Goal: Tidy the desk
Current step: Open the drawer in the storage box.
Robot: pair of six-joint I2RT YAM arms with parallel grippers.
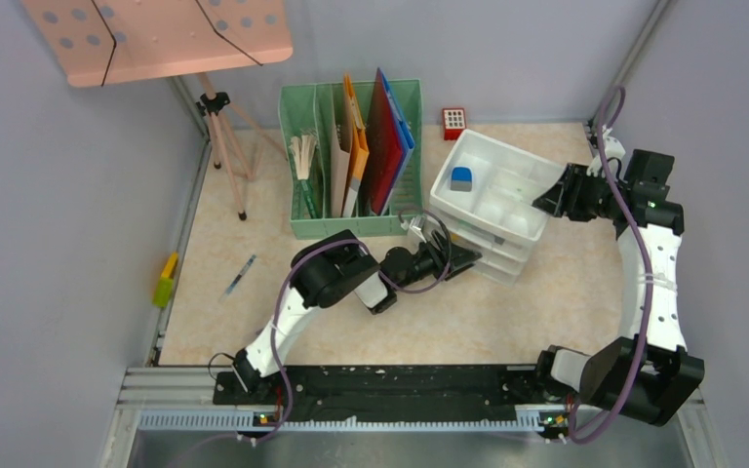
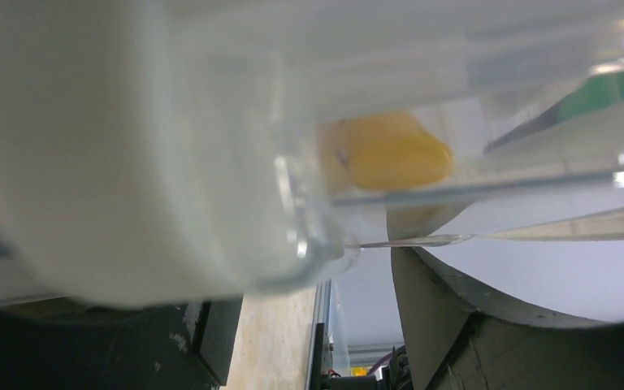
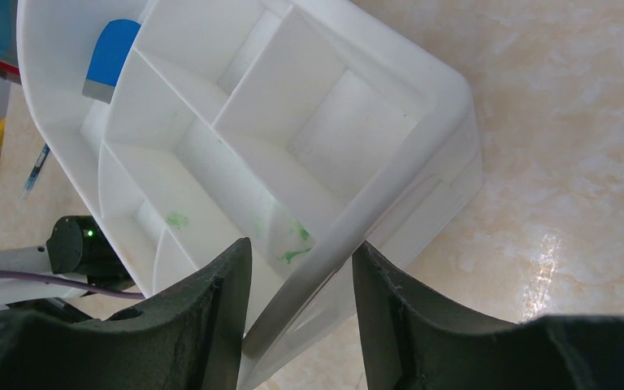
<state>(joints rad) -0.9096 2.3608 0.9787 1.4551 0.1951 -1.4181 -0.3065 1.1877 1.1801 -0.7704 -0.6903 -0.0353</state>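
Right gripper sits astride the right-hand wall of the white organizer, jaws about half apart with the wall between them, not yet gripped; left gripper is nosed right up to the organizer's lower drawer front on its near side; its wrist view is filled with blurred translucent plastic and a yellow lump behind it, so I cannot tell how wide it stands or whether it has hold of anything; the desk lies under the organizer, which stands on its far right part; a blue block lies in the organizer's far-left compartment; just left of the organizer the green file holder stands with folders upright, crowding the left arm's wrist; behind the organizer, by the back panel, a small red block; well left of the organizer a pen lies flat, and beyond it a yellow-green piece against the side panel; far off to the organizer's back left, the pink music stand
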